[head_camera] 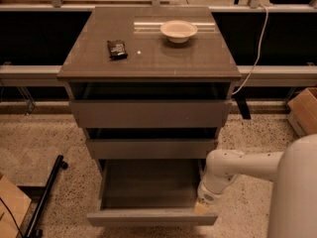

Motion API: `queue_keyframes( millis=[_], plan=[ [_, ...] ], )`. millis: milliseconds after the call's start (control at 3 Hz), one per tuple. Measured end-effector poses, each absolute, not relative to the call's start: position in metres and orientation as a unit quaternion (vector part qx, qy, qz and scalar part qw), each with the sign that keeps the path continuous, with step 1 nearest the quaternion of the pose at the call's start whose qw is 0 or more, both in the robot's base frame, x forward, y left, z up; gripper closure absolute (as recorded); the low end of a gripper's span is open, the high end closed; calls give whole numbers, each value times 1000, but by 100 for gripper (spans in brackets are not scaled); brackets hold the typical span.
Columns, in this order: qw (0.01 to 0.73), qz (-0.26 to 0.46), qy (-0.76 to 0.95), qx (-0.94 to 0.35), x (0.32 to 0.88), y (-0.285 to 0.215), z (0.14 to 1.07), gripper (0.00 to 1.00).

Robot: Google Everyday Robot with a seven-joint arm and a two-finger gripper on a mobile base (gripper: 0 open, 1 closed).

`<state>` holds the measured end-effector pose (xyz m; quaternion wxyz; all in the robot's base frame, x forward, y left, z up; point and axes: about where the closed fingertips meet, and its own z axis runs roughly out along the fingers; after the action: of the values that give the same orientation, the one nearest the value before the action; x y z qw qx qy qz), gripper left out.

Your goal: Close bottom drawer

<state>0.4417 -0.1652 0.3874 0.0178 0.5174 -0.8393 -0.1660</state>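
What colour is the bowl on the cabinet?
Bowl cream-white, camera view; gripper by bottom drawer's right front corner.

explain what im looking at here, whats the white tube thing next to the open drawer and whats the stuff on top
This is one picture from a single camera, looking down at the front of a cabinet. The white tube is a robot's arm, coming in from the right. Its gripper, the clamp at the arm's end, sits low at the right front corner of the bottom drawer. That drawer is pulled far out, and the job is to push it shut. Whether the gripper holds anything cannot be told. On the cabinet's top lie a pale bowl and a small dark packet.
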Motion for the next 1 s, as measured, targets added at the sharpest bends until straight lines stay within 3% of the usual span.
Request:
queue_keyframes(
  millis=[1000],
  plan=[
    [43,-174,-844,505,443,-174,329,100]
  ],
)
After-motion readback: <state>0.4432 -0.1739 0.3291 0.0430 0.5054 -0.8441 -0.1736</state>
